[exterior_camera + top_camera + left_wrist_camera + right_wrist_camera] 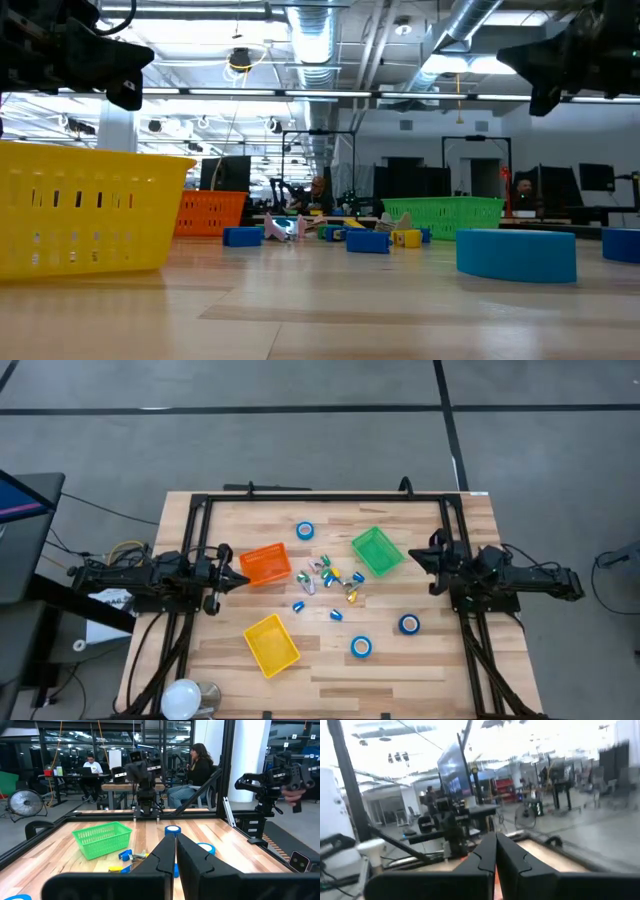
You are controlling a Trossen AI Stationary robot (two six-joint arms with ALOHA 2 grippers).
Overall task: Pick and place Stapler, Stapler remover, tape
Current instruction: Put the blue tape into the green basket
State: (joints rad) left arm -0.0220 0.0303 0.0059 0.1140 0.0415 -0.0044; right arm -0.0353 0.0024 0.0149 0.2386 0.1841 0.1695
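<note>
Right now you're keeping both closed, empty: the right pincer [418, 557] is on the move, nearer the tape roll [409, 624] lying flat on the desk [420, 660], the left pincer [236, 576] waiting opposite.

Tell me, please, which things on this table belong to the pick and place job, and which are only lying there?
Belong to the job:
- three tape rolls
- pile of small pieces between the bins; staplers and removers are likely among them, too small to tell
- orange bin, green bin, yellow bin

Just lying about:
- white bulb-like object at the table's corner
</note>
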